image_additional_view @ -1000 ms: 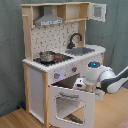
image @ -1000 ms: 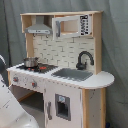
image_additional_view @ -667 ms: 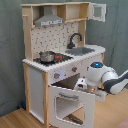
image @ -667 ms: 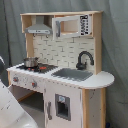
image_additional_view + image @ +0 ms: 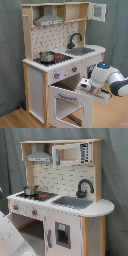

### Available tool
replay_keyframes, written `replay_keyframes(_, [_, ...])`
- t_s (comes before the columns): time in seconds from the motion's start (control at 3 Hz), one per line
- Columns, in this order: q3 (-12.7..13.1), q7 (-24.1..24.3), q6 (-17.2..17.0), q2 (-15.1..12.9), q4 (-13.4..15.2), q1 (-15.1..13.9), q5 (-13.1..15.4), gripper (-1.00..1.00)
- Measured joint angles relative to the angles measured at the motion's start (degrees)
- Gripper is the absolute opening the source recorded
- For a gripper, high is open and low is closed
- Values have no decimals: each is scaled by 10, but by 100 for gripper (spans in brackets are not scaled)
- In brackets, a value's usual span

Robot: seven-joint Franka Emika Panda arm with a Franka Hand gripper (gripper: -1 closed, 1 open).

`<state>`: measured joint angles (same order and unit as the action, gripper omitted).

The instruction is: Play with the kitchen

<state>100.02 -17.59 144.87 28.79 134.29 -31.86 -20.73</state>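
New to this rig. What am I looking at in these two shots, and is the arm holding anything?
Both shots show the same moment from two fixed cameras off the arm. The kitchen is a white and light-wood toy. On its counter stand a small pot on the hob, a grey sink and a black faucet. The second exterior view faces its other side: the oven door hangs open, and the white robot arm reaches in from the second exterior view's right. Its end effector sits by the door's top edge; whether it grips anything cannot be told. In the first exterior view, only a white part at the lower left shows.
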Motion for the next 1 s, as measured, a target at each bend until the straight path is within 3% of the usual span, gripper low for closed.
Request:
replay_keyframes(0.33, [-3,26,6,0,-1,11,0,-100])
replay_keyframes(0.67, [-4,28,6,0,-1,12,0,100])
replay_keyframes(1.0, [-31,45,-2,0,1,28,0,100])
